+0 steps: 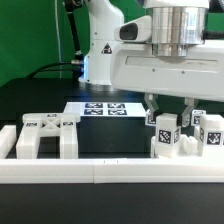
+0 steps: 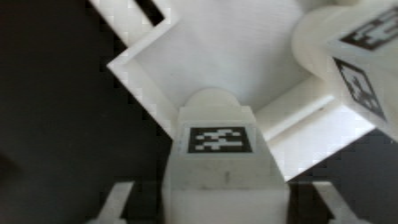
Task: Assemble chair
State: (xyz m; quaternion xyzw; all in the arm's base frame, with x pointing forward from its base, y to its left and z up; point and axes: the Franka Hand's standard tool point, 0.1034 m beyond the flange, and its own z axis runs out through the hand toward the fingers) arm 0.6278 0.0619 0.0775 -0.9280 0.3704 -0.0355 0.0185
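Evidently the gripper [image 1: 169, 112] is pinching the small chair post [image 1: 165, 134]. In the wrist view its fingers [image 2: 128, 205] sit pressed against both flanks of the post, whose square tag faces the camera, and the jaws look drawn in as far as the post allows. The post is upright at about four o'clock in the exterior view, just behind the long white border rail [image 1: 100, 172]. Held by its sides and kept vertical, it could go into a socket end-first, which I take to be the reason for this grip (it also leaves the tag readable).

More tagged chair pieces [image 1: 208, 130] crowd in at three o'clock of the post, near enough that a sideways move could knock them. Whether they touch it I cannot tell. Beyond the post the wrist view shows a flat white slab [image 2: 222, 70], probably the seat. A legged frame [image 1: 45, 136] stands well apart at nine o'clock, close against the rail, perhaps parked there to keep it square.

The marker board [image 1: 105, 108] lies flat near the middle. The worktop [image 1: 115, 140] is matte black and bare between the pieces. A green backdrop [image 1: 30, 40] closes the room at ten o'clock, behind the arm's white body [image 1: 100, 45].
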